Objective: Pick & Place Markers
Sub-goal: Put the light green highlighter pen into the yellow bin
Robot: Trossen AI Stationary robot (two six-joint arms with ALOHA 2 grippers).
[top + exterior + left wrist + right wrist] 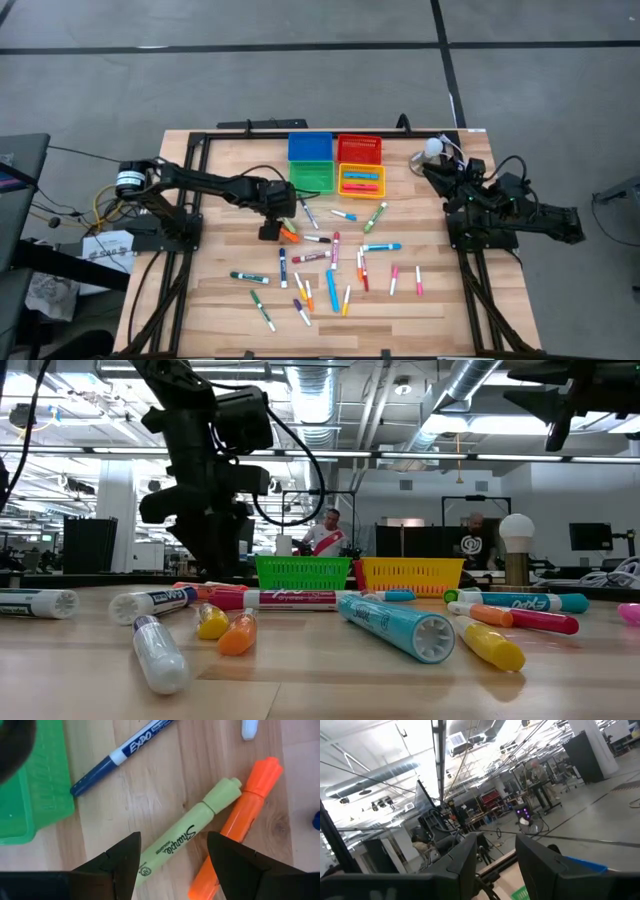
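Markers [330, 262] lie scattered mid-bench; the left gripper [172, 862], fingers apart, straddles a yellow highlighter [187, 841] to grab it. Right gripper's [492, 857] fingers stand apart, idle at the right edge.

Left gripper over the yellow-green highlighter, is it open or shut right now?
Open. In the left wrist view the left gripper has its dark fingers apart, straddling the yellow-green plastic highlighter lying on the table, not clamping it.

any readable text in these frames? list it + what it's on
"EXPO": white barrel of the dark blue dry-erase marker lying beside the green plastic bin.
"Sharpie": barrel of the yellow-green highlighter between the left gripper's open fingers, next to an orange highlighter.
"EXPO": teal marker in the low view, only faintly legible.
Print on the other markers there, such as the red-printed white one, is too blurred to read.
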